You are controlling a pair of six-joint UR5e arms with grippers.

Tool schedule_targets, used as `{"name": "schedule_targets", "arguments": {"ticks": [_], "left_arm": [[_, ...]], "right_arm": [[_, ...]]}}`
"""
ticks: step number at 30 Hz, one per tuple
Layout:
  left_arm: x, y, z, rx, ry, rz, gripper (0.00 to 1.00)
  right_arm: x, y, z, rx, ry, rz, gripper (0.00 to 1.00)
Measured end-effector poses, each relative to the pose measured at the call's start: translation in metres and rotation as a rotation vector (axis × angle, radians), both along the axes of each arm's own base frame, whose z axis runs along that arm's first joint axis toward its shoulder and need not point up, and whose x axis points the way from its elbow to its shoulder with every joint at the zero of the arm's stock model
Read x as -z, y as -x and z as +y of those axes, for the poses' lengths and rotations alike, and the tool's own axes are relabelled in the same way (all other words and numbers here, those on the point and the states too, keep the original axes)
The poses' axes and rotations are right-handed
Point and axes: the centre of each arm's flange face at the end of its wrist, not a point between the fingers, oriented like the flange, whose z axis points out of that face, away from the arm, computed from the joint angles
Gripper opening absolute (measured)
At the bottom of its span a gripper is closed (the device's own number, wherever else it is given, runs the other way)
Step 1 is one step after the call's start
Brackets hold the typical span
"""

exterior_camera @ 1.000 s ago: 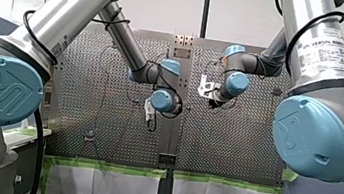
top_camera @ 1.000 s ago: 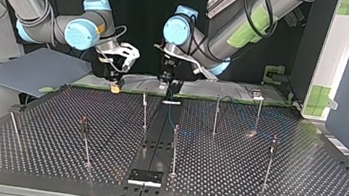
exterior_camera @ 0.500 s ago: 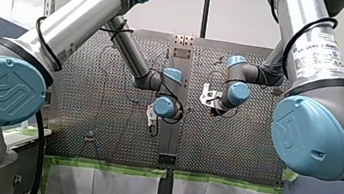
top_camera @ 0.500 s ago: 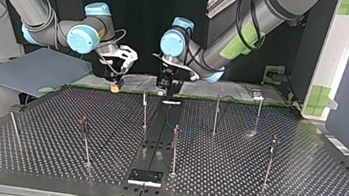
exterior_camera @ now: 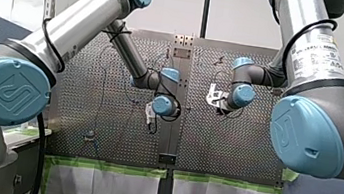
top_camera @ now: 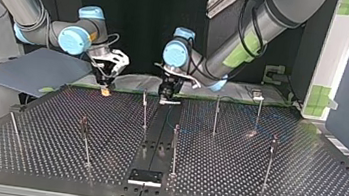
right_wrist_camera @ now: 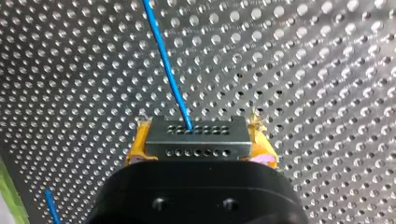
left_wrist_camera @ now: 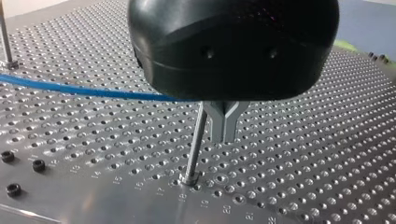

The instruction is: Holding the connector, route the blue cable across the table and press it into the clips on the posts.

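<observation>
my right gripper [right_wrist_camera: 198,142]: yellow pads [right_wrist_camera: 136,147] pinching the grey connector [right_wrist_camera: 196,136] from both sides, over the perforated counter [right_wrist_camera: 303,70]. The blue cable [right_wrist_camera: 164,60] exits the connector's face and runs ahead across the holes. A second short bit of blue shows beside the gripper body. In the top view this gripper sits at the counter's far edge, left of centre.

my left gripper [left_wrist_camera: 224,135]: metal fingers [left_wrist_camera: 219,123] pressed together at the tips, nothing visible between them. They hang just beside a thin post [left_wrist_camera: 194,147] screwed into the counter. The cable comes in from the side, raised off the counter, and disappears behind the gripper's black body near the post's top; can't tell how it sits there. In the top view this gripper is at far centre, with the other posts [top_camera: 216,114] spread over the counter, upright.
</observation>
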Motion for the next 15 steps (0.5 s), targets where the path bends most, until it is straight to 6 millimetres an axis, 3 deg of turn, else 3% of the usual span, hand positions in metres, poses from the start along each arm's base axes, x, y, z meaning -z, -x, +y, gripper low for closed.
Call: {"name": "schedule_targets", "arguments": {"ticks": [6, 15], "left_arm": [[0.002, -0.012, 0.001, 0.015, 0.000, 0.004, 0.00], [-0.015, -0.037, 0.010, -0.007, 0.005, -0.012, 0.00]], "right_arm": [[-0.001, 0.008, -0.009, 0.018, 0.010, -0.005, 0.00], [0.003, 0.016, -0.025, 0.033, 0.017, -0.010, 0.00]]}}
